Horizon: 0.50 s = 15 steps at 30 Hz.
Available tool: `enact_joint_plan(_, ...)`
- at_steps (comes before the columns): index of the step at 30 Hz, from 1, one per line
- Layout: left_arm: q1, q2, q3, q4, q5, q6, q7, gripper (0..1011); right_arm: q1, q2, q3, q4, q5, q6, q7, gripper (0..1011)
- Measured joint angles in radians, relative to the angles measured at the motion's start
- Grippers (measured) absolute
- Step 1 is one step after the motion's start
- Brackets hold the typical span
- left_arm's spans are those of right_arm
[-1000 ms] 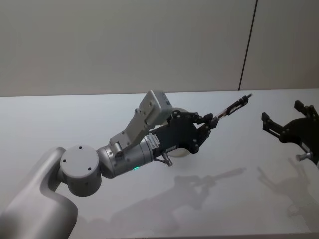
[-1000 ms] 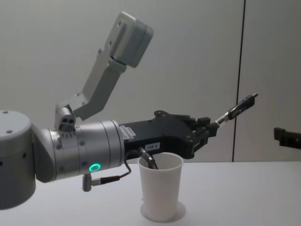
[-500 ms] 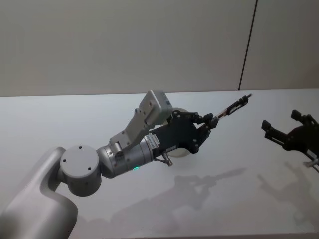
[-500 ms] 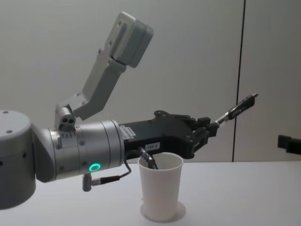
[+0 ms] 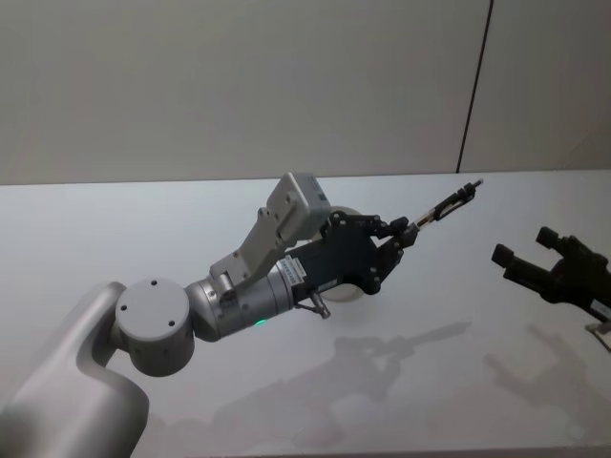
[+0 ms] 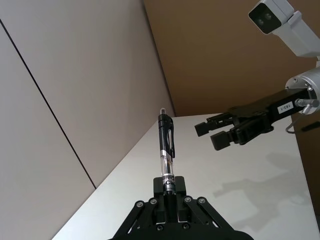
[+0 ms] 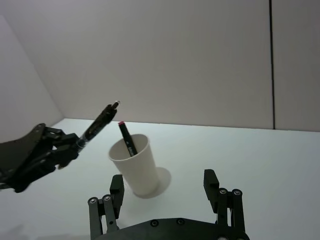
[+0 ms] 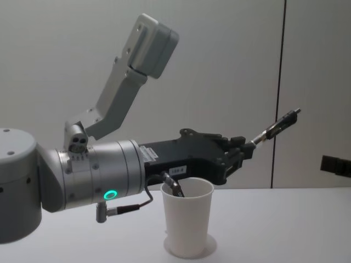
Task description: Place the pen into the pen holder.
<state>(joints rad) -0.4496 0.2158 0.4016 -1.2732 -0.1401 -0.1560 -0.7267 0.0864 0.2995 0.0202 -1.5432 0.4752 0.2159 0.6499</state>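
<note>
Pen [image 5: 444,207] clamped at its lower end between the narrow-set fingers of the left gripper [image 5: 406,234], its free end slanting up toward 2 o'clock, clear of the table [image 5: 143,229]. Pen holder [image 8: 187,222] stands upright on the table beneath the gripper's black body, at about 7 o'clock from the fingertips; the pen is outside it and well above its rim. A dark marker [image 7: 126,137] with a pink tip leans inside the cup. Right gripper [image 5: 523,246] hangs above the table at 3 o'clock from the left gripper, well apart from it, fingers spread wide and holding nothing, facing the cup in its wrist view.
</note>
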Motion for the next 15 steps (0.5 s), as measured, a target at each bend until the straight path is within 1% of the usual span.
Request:
enact_joint_plan(4,0.000,0.000,0.000,0.000,0.000,0.000,0.000,137,0.000,0.002,0.001,0.004,0.044,0.019,0.027,1002)
enact_joint_plan(7,0.000,0.000,0.000,0.000,0.000,0.000,0.000,137,0.000,0.004,0.002,0.006,0.094,0.042,0.052,1002)
enact_joint_plan(9,0.000,0.000,0.000,0.000,0.000,0.000,0.000,137,0.000,0.004,0.002,0.006,0.112,0.051,0.059,1002)
enact_joint_plan(12,0.000,0.000,0.000,0.000,0.000,0.000,0.000,137,0.001,0.002,-0.001,0.006,0.156,0.071,0.070,1002)
enact_joint_plan(13,0.000,0.000,0.000,0.000,0.000,0.000,0.000,137,0.001,0.002,-0.001,0.006,0.156,0.071,0.070,1002)
enact_joint_plan(15,0.000,0.000,0.000,0.000,0.000,0.000,0.000,137,0.002,-0.003,-0.006,0.003,0.186,0.084,0.074,1002)
